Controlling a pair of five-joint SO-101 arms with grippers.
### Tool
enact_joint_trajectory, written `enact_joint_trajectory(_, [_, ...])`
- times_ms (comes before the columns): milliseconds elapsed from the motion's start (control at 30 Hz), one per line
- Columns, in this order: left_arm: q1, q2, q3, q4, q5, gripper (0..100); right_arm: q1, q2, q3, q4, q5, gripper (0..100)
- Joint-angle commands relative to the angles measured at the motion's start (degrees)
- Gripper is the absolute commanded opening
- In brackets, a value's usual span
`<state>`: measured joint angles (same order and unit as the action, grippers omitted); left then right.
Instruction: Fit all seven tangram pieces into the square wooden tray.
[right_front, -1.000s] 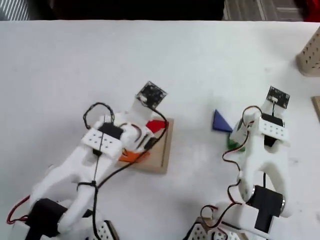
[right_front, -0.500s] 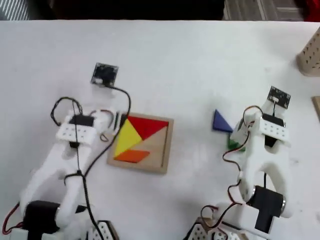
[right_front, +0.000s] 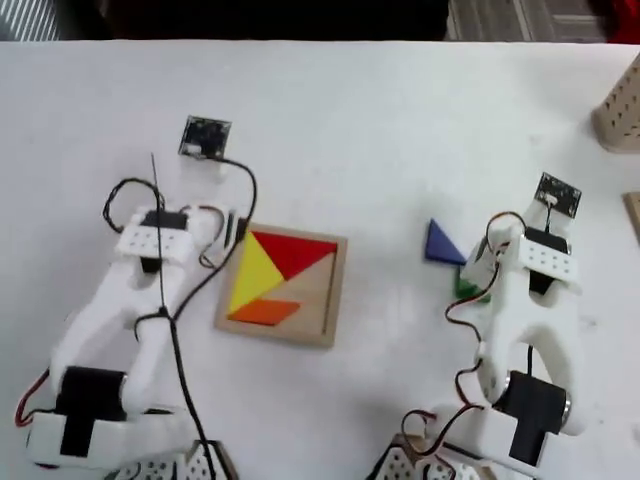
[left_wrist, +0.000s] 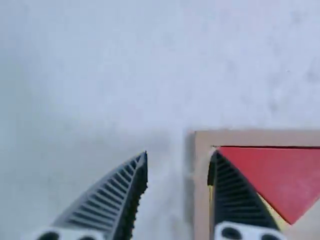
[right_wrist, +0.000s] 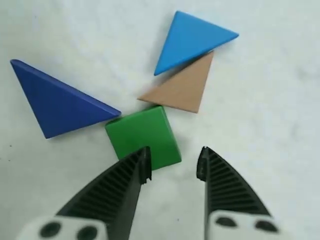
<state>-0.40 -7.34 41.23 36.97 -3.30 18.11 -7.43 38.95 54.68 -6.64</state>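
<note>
Tray (right_front: 312, 305) holds three pieces (right_front: 290, 255); four pieces (right_wrist: 142, 135) lie near right gripper (right_wrist: 174, 156).

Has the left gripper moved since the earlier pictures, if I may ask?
Yes: the left gripper withdrew leftward from over the tray to its left rim.

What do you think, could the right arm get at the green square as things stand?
Probably yes. The right gripper hangs open right by the green square, nothing lying between them. The dark blue triangle and the tan triangle lie close beside the square, so a finger might nudge them.
</note>
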Motion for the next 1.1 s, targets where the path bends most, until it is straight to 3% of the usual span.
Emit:
enact_joint_trajectory(0, [-0.5,-0.1,-3.0,0.4,0.7,21,0.6,-0.3,-2.1,-0.6,-0.4,15.5])
enact_joint_trajectory(333, [-0.5,0.2,-3.2,0.0,0.7,21,4.7,-0.3,-2.3,-2.3,-0.4,15.5])
enact_joint_trajectory(1067, [0.0,0.3,-3.0,0.0,0.7,21,4.1,-0.3,-2.1,-2.8,-0.4,15.5])
